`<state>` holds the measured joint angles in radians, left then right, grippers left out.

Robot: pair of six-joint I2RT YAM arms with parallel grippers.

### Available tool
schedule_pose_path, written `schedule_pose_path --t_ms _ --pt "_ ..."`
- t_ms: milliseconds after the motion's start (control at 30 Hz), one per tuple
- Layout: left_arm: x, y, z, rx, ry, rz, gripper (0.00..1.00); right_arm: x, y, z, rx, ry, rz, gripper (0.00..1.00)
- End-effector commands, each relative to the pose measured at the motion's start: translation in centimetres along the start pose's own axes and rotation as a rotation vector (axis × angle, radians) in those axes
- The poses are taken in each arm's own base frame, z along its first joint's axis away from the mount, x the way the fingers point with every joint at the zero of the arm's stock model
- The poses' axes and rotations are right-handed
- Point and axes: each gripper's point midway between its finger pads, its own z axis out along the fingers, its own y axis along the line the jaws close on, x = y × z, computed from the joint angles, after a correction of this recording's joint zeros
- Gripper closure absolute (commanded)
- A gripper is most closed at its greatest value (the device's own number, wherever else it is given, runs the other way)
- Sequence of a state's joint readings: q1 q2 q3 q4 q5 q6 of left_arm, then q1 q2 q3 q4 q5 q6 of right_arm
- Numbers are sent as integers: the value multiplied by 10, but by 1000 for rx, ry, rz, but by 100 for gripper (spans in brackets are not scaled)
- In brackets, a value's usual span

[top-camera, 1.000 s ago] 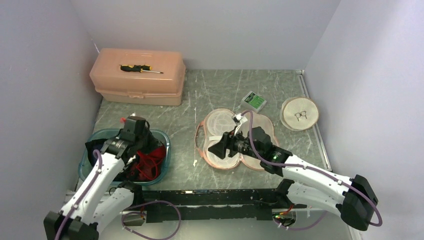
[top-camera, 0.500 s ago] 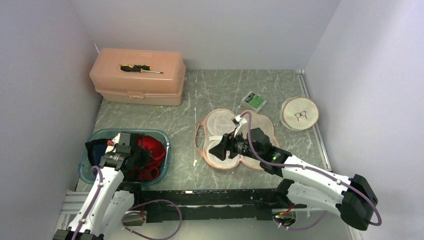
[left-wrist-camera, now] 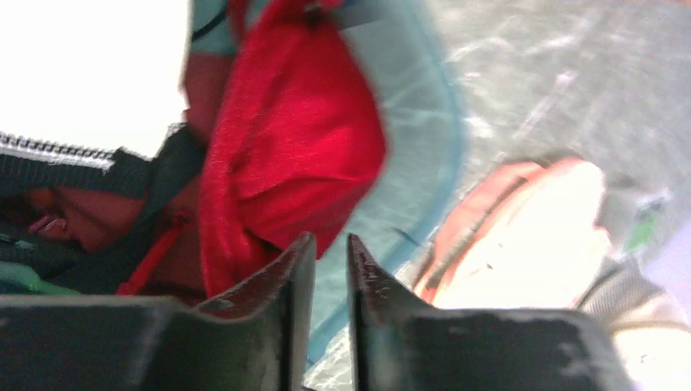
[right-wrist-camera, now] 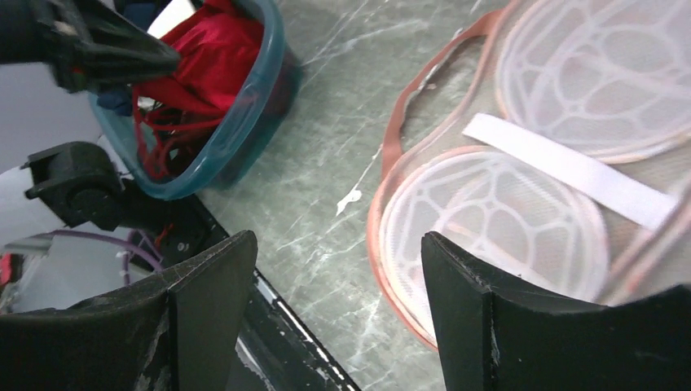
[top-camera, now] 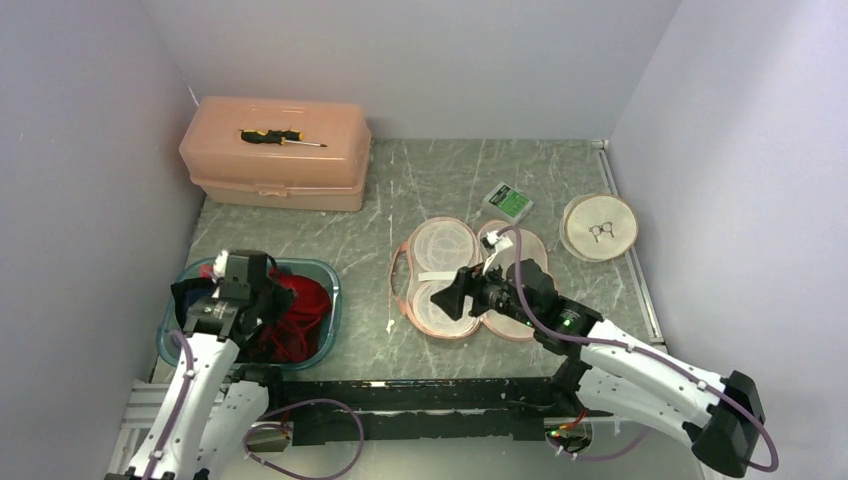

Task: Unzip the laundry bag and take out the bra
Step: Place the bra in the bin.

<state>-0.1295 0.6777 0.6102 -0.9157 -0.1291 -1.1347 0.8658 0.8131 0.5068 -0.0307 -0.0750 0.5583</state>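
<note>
Release | my left gripper (left-wrist-camera: 330, 244) slit-narrow, empty, above bra (top-camera: 300, 305) in bin (top-camera: 331, 290), 9 o'clock of bag (top-camera: 432, 250) | I'd widen, lift clear of straps | right gripper (right-wrist-camera: 338, 244) wide, empty

Inspection count, taken from the room. I count two arms, the left arm (top-camera: 195, 375) and the right arm (top-camera: 640, 362), with one gripper apiece: left gripper (left-wrist-camera: 330, 244), right gripper (right-wrist-camera: 336, 240). One bra (top-camera: 302, 300), red. One tub (top-camera: 335, 287), teal. One laundry bag (top-camera: 440, 245), mesh with peach trim. One toolbox (top-camera: 275, 165), pink. One screwdriver (top-camera: 270, 136). One small green box (top-camera: 508, 202). One round mesh pouch (top-camera: 580, 215), carrying one small metal item (top-camera: 600, 231), too small to identify. The dark cloth (left-wrist-camera: 155, 179) in the tub cannot be counted as separate pieces.
</note>
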Motion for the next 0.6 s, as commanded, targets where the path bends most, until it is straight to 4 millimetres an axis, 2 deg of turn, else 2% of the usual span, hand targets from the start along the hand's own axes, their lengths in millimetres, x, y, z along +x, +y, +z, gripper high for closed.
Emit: schedule_pose_path --t_ms 0,133,267,300,400,567 --pt "-34 -67 -54 254 -87 118 66 -42 -12 -22 139 -130 -39 21" --pt "-37 -120 -92 453 -53 215 43 -60 -38 -47 302 -233 -2 19" --pt "-25 -157 -108 560 -27 345 35 -64 -63 -71 433 -314 55 18" --pt "-16 -167 -110 577 -30 394 34 -62 -70 -75 469 -324 75 18" --pt "36 -191 -111 593 -4 602 31 -50 -94 -81 572 -324 132 18" --pt "111 -215 -84 539 93 778 32 -28 -131 -80 670 -304 233 18"
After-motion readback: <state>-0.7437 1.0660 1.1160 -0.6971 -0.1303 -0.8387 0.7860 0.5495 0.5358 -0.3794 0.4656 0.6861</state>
